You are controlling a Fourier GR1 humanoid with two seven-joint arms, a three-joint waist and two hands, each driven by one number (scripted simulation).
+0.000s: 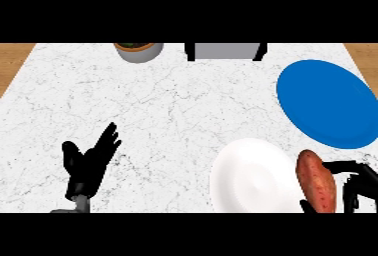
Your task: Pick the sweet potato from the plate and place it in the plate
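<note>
**Sweet potato in hand, off the white plate, blue plate not yet reached**

At five o'clock the right hand curls round the sweet potato, which stands nearly on end just beside the white plate's right rim, seemingly lifted clear of it. It is reddish-brown, elongated, tapered at the ends, its skin mottled. By my reading the pick is done; the carry and set-down remain. At seven o'clock the left hand rests with straight fingers, holding nothing. Farther off, at two o'clock, lies the blue plate, bare. At twelve o'clock stand a grey pot and a grey box.
</note>
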